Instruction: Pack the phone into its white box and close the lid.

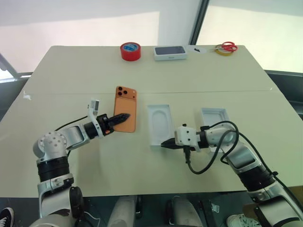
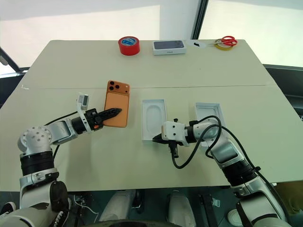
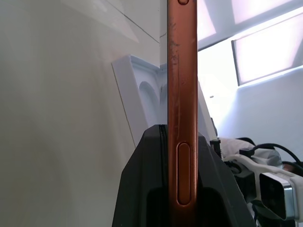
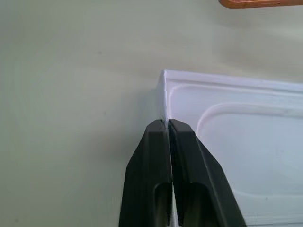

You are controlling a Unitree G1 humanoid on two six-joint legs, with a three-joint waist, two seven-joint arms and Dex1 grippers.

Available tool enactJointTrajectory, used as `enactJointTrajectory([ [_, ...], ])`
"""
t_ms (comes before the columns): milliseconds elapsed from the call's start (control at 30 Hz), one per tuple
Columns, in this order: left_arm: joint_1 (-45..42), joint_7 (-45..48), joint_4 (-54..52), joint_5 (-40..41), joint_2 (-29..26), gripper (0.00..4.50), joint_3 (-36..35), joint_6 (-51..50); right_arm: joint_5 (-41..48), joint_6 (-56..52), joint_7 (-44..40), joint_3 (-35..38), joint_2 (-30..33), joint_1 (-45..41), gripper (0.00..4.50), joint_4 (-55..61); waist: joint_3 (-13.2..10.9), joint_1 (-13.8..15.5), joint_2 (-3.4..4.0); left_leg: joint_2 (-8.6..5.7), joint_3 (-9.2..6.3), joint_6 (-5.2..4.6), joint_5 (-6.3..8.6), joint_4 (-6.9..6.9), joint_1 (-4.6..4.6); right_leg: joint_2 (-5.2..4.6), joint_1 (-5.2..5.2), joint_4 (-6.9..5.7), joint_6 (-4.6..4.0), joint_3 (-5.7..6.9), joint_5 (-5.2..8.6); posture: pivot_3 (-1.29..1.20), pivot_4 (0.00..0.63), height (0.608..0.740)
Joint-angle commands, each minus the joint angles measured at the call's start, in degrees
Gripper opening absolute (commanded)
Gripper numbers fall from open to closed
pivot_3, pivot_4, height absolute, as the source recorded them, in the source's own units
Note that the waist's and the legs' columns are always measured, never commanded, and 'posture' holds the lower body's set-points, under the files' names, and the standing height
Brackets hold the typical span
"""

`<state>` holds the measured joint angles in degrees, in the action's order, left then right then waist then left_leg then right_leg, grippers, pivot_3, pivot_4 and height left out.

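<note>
The left gripper (image 1: 122, 116) is pinching the flat orange smartphone with the 3-lens camera cluster (image 1: 127, 101) by its near end. The black fingers (image 3: 142, 189) are clamping it front and back, so in the left wrist view it is showing edge-on. The phone is sitting left of the middle of the pale tabletop (image 1: 71, 71), its long axis running from the near edge toward the far edge, camera cluster at the far end. I cannot tell whether it is hanging just clear of the surface or resting on it.

Just to the phone's right, the thin white moulded insert with the oval recess (image 1: 160, 122) is lying parallel to it, long side facing long side. I cannot tell whether a tray is sitting under it. The right gripper (image 1: 164, 144) is working at the insert's near-left corner with its fingers (image 4: 151, 156) pressed together. The thin rim seems to be running in between them, though I cannot be sure it is caught.

Behind the right forearm, a white open-topped cardboard shell (image 1: 214, 115) is waiting, probably the lid.

So the phone's coming move is sideways to the right. The left arm is carrying it, while the right is nearer the insert.
</note>
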<state>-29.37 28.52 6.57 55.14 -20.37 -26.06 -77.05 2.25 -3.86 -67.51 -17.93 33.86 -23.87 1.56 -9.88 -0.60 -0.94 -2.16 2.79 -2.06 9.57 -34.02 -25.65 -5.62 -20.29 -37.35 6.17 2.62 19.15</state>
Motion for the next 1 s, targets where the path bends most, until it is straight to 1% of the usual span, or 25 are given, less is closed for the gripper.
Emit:
enactJointTrajectory([
  [33, -1.15, 0.84, -1.40, 2.16, -0.77, 0.00, -0.90, 0.83, 0.74, 0.18, 0.49, 0.25, -0.31, -0.55, 0.03, 0.74, 0.00, -0.03, 0.00, 0.00, 0.00, 0.00, 0.00, 0.00, 0.00, 0.00, 0.00, 0.00, 0.00, 0.00, 0.00, 0.00, 0.150, 0.735],
  [100, -1.17, 0.86, -1.34, 2.17, -0.79, 0.00, -0.96, 0.98, 0.66, -0.23, 0.30, 0.04, -0.24, -0.85, 0.03, 0.53, 0.00, -0.03, 0.00, 0.00, 0.00, 0.00, 0.00, 0.00, 0.00, 0.00, 0.00, 0.00, 0.00, 0.00, 0.00, 0.00, 0.150, 0.735],
  [200, -1.81, 0.16, -1.14, 2.59, -0.10, 0.00, -1.79, 1.65, 1.55, -2.21, 1.44, 0.30, -2.11, -2.15, 0.03, 0.43, 0.00, -0.03, 0.00, 0.00, 0.00, 0.00, 0.00, 0.00, 0.00, 0.00, 0.00, 0.00, 0.00, 0.00, 0.00, 0.00, 0.150, 0.735],
  [367, -4.09, -2.14, -0.12, 3.34, 1.70, 0.00, -2.64, 2.66, -2.69, -0.65, 6.09, -0.84, -5.50, -6.12, 0.03, -4.11, 0.00, -0.02, -0.01, 0.00, -0.01, 0.01, -0.01, -0.01, 0.00, 0.01, -0.02, -0.01, 0.00, 0.00, 0.00, 0.00, 0.150, 0.735],
  [500, -3.95, -3.13, -0.65, 2.56, 3.31, 0.00, -1.15, 3.71, -2.85, 0.34, 6.57, -1.70, -7.18, -7.52, 0.03, -5.15, 0.00, 0.02, -0.01, -0.02, -0.01, 0.03, -0.02, -0.02, 0.00, 0.02, 0.01, 0.00, 0.00, 0.02, 0.00, 0.00, 0.150, 0.735],
  [567, -3.25, -3.46, -1.23, 2.30, 4.30, 0.00, -0.23, 4.12, -1.13, -2.22, 5.74, -1.28, -7.88, -7.58, 0.03, -5.30, -0.01, -0.01, -0.01, -0.02, 0.00, 0.02, -0.03, -0.03, -0.03, 0.03, 0.00, 0.00, 0.00, 0.02, 0.00, 0.00, 0.150, 0.735],
  [667, -2.42, -4.66, -1.89, 2.30, 6.61, 0.00, 0.42, 4.65, -0.95, -2.49, 5.77, -0.71, -7.67, -7.28, 0.87, -5.00, -0.01, -0.02, -0.01, -0.02, 0.00, 0.03, -0.03, -0.08, -0.02, 0.05, 0.05, -0.03, 0.00, 0.04, -0.01, 0.00, 0.150, 0.735],
  [733, -1.96, -5.37, -2.52, 2.45, 7.96, 0.00, 0.91, 4.95, 0.13, -3.16, 5.25, 0.00, -6.94, -6.73, 1.92, -3.12, -0.01, 0.01, -0.01, -0.02, -0.01, 0.03, -0.03, -0.12, 0.00, 0.04, 0.08, -0.04, 0.01, 0.04, -0.01, 0.00, 0.150, 0.735],
  [767, -1.88, -6.00, -2.66, 2.61, 8.72, 0.00, 0.85, 5.16, 1.12, -3.11, 5.50, 1.04, -6.86, -6.58, 2.35, -1.93, -0.01, 0.02, -0.01, -0.02, -0.01, 0.02, -0.03, -0.12, -0.01, 0.04, 0.07, -0.04, 0.01, 0.04, -0.01, 0.00, 0.150, 0.735],
  [800, -1.86, -6.84, -2.60, 2.88, 9.56, 0.00, 0.58, 5.18, 2.88, -4.50, 5.53, 2.43, -6.80, -6.52, 2.95, -0.67, -0.01, 0.02, -0.01, -0.02, -0.01, 0.02, -0.03, -0.12, -0.02, 0.04, 0.07, -0.04, 0.01, 0.04, -0.01, 0.00, 0.150, 0.735],
  [833, -1.82, -7.48, -2.50, 3.02, 10.27, 0.00, 0.47, 5.18, 4.41, -5.88, 5.38, 3.73, -6.44, -6.51, 3.38, 0.32, -0.01, 0.04, -0.01, -0.02, -0.01, 0.02, -0.03, -0.12, -0.02, 0.04, 0.06, -0.04, 0.01, 0.04, -0.01, 0.00, 0.150, 0.735],
  [900, -1.57, -8.24, -2.56, 2.90, 11.47, 0.00, 0.75, 5.48, 5.56, -6.58, 5.67, 6.15, -4.90, -6.23, 3.38, 0.74, -0.01, 0.13, -0.01, -0.02, -0.01, 0.02, -0.03, -0.12, -0.02, 0.04, 0.09, -0.04, 0.01, 0.05, -0.01, 0.00, 0.150, 0.735],
  [967, -1.58, -8.77, -2.06, 3.00, 12.50, 0.00, 0.97, 5.15, 6.90, -7.62, 5.32, 8.36, -2.96, -5.67, 3.38, -0.71, -0.01, 0.21, -0.02, -0.02, -0.01, 0.02, -0.02, -0.13, -0.02, 0.03, 0.10, -0.03, 0.01, 0.06, -0.01, 0.00, 0.150, 0.735],
  [1000, -1.78, -8.86, -1.51, 2.86, 12.90, 0.00, 1.18, 5.15, 6.62, -6.39, 5.11, 8.97, -1.79, -5.35, 3.38, -2.38, -0.01, 0.22, -0.02, -0.02, -0.01, 0.01, -0.02, -0.13, -0.02, 0.03, 0.10, -0.02, 0.01, 0.06, -0.01, 0.00, 0.150, 0.735],
])
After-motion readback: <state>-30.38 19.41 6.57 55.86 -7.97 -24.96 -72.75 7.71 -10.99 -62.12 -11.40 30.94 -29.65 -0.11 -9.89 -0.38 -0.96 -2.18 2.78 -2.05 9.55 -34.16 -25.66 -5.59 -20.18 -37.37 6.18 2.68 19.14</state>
